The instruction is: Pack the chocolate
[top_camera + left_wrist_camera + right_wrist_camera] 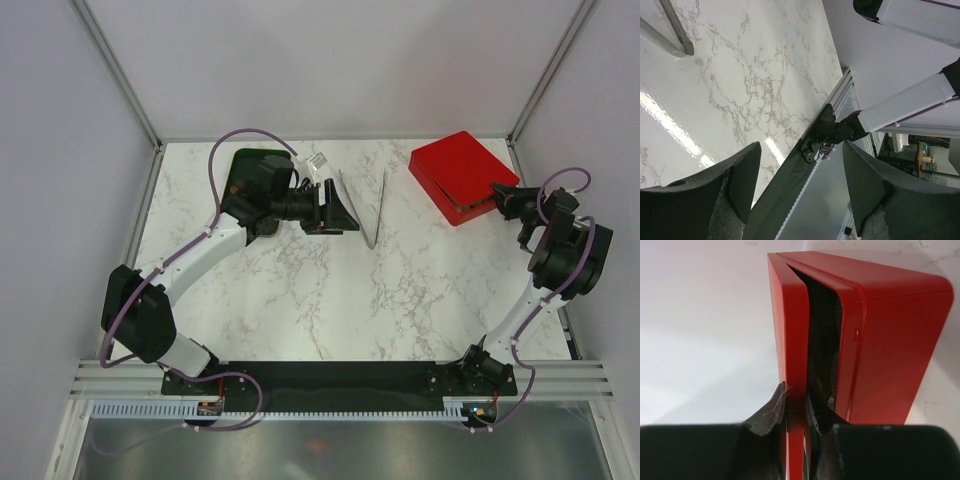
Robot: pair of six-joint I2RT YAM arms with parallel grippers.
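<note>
- Right gripper (796, 405) pinches the thin edge of the lid (790, 330); a slip may drop it or drag the red box (455, 176).
- Left gripper (801, 160), spread empty well left of the box, cannot brace it.

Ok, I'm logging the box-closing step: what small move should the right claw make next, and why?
Probably let go of the lid and let it close onto the box. The right claw pinches its edge, and the red box shows only a narrow gap, left to close.

Bright, even light, soft shadows throughout. Glare streaks the marble table (740, 75) at lower left of the left wrist view.
</note>
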